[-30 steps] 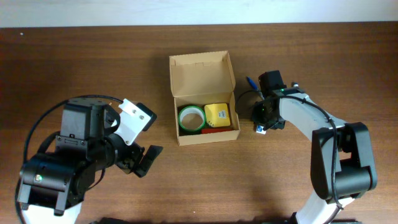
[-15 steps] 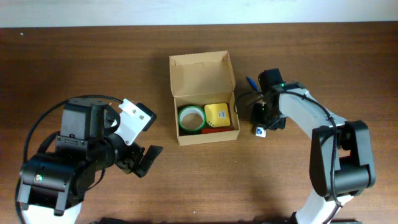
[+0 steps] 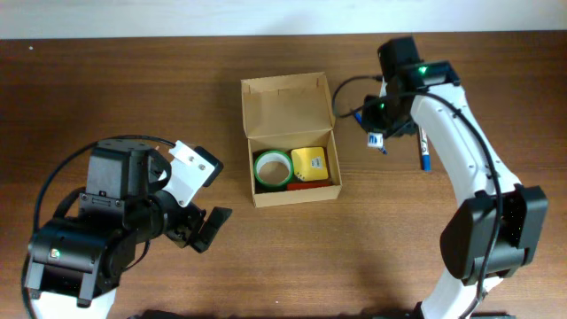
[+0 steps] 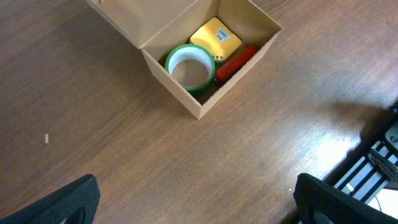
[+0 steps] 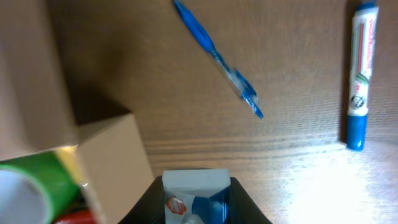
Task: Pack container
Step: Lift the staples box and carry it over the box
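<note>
**Right arm swung back with its carton**

The right gripper [image 3: 378, 133] is shifted from beside the front right corner of the tan cardboard box [image 3: 288, 111] to a place farther back, near its raised lid. The small white-and-blue carton [image 5: 194, 196] is carried with it. A white marker with a blue cap [image 3: 423, 147], earlier covered by the arm, is exposed.

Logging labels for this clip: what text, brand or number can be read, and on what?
Nothing quotable.
On the marker: barrel print, too blurred.
On the yellow item in the container: label too small.
On the small carton in the right gripper: red logo, illegible.
</note>
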`<action>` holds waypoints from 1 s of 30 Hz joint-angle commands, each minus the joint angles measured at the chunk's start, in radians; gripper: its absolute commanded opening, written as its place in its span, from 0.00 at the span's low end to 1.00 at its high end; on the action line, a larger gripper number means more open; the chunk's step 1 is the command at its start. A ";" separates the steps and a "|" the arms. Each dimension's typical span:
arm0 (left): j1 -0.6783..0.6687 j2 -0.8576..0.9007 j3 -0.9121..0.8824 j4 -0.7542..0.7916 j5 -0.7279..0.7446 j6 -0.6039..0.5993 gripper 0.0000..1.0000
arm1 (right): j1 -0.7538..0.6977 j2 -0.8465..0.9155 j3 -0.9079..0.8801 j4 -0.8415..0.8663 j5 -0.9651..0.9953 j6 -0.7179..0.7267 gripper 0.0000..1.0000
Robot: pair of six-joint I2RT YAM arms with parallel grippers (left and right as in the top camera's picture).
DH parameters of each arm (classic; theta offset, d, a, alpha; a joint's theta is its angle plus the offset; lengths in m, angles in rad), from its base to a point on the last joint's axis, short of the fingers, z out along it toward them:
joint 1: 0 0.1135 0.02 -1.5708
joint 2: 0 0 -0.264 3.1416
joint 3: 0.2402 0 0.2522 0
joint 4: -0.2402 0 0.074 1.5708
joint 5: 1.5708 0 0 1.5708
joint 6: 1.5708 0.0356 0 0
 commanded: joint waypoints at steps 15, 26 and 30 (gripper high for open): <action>0.005 0.000 0.014 0.000 0.003 0.019 1.00 | 0.319 0.008 0.097 0.080 -0.085 -0.014 0.24; 0.005 0.000 0.014 0.000 0.003 0.019 1.00 | 0.439 0.125 0.093 0.131 -0.083 -0.014 0.24; 0.005 0.000 0.014 0.000 0.003 0.019 1.00 | 0.446 0.168 0.093 0.116 -0.081 -0.014 0.24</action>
